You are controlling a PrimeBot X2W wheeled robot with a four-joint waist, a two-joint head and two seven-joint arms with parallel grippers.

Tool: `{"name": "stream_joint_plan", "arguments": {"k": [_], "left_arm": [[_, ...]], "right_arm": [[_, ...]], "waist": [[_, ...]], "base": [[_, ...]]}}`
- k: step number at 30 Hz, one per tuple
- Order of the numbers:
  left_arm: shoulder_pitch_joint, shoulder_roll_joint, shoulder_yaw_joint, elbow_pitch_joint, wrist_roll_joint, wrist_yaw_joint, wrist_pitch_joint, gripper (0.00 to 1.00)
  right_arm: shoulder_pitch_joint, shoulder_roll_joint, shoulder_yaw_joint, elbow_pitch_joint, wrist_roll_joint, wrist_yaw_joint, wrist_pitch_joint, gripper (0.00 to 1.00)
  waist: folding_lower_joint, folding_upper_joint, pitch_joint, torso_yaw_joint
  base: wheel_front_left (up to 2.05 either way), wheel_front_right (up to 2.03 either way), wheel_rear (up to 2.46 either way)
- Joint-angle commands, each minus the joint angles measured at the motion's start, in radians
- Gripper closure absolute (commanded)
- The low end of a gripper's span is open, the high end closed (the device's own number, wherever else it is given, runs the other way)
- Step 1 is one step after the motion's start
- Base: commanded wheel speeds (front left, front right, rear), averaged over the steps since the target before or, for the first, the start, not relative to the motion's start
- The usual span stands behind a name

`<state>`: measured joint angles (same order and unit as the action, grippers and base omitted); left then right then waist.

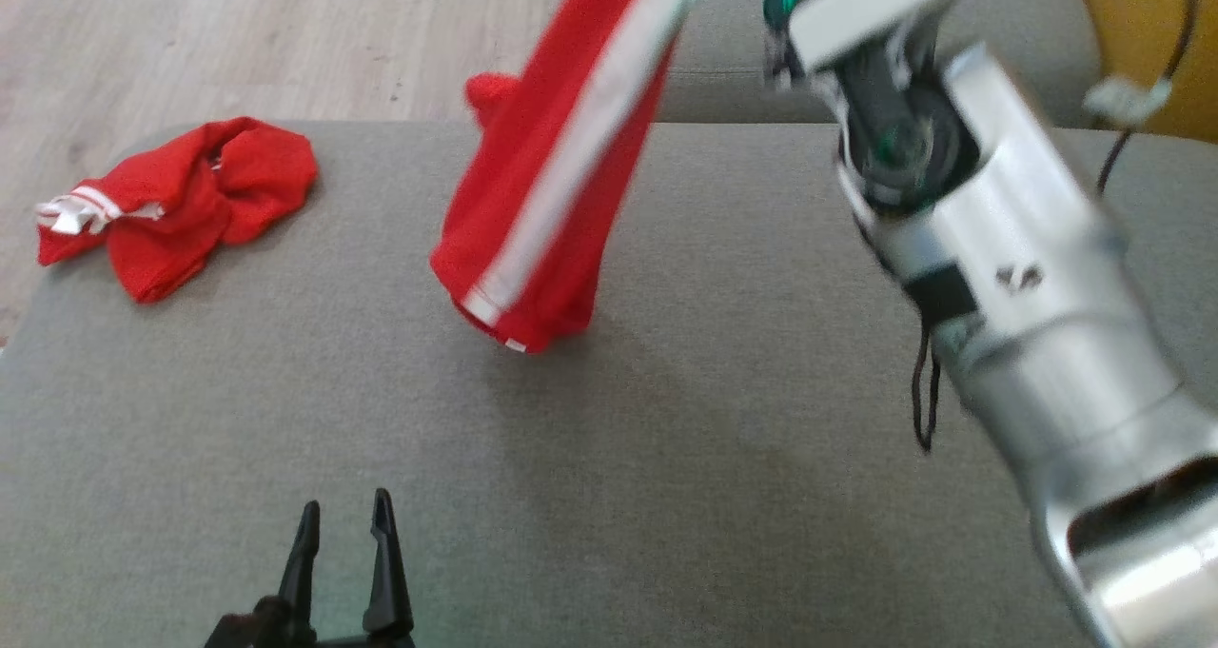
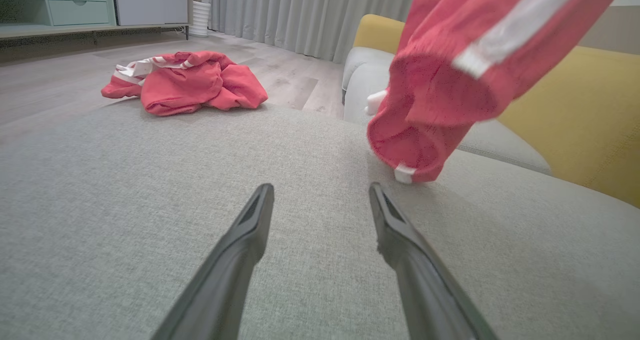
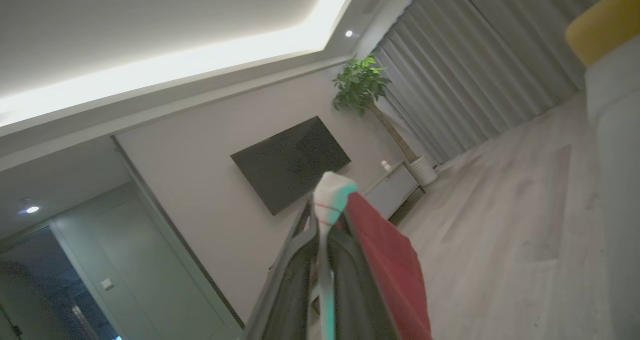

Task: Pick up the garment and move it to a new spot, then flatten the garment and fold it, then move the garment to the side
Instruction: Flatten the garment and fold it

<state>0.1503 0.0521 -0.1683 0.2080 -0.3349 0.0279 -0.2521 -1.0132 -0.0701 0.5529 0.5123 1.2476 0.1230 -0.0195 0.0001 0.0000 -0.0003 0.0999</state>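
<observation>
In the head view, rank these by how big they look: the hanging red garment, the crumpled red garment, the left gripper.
1. hanging garment
2. crumpled garment
3. left gripper
The hanging garment is lifted, likely nearer the camera, so its real size is unsure.

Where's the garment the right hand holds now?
Head view, centre: the striped red garment hangs from the right hand, hem near the grey cushion, with the crumpled red garment to its left.
</observation>
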Motion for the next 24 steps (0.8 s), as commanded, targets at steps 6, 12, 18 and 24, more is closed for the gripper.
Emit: {"name": "stream_joint_plan", "arguments": {"k": [6, 12, 18, 24], "left_arm": [[-0.006, -0.002, 0.051, -0.044, 0.004, 0.006, -0.01, 0.0], [-0.013, -0.002, 0.061, -0.041, 0.013, -0.001, -0.01, 0.0], [-0.03, -0.002, 0.057, -0.037, 0.011, -0.007, -0.01, 0.0], [-0.038, -0.002, 0.041, -0.033, 0.006, -0.005, -0.01, 0.0]], "right_arm": [[0.255, 0.02, -0.085, 0.08, -0.07, 0.008, 0.0, 1.0], [0.409, 0.014, -0.234, 0.09, -0.158, 0.008, 0.004, 1.0], [0.553, 0.017, -0.445, -0.022, -0.265, 0.008, 0.09, 1.0], [0.719, 0.019, -0.588, -0.167, -0.34, 0.008, 0.187, 1.0]], "waist": [[-0.0001, 0.0, 0.006, -0.048], [-0.0001, 0.0, 0.017, -0.098], [-0.0001, 0.0, 0.025, -0.142], [-0.0001, 0.0, 0.031, -0.162]], "base": [[0.0, 0.0, 0.0], [0.0, 0.0, 0.0], [0.0, 0.0, 0.0], [0.0, 0.0, 0.0]]}}
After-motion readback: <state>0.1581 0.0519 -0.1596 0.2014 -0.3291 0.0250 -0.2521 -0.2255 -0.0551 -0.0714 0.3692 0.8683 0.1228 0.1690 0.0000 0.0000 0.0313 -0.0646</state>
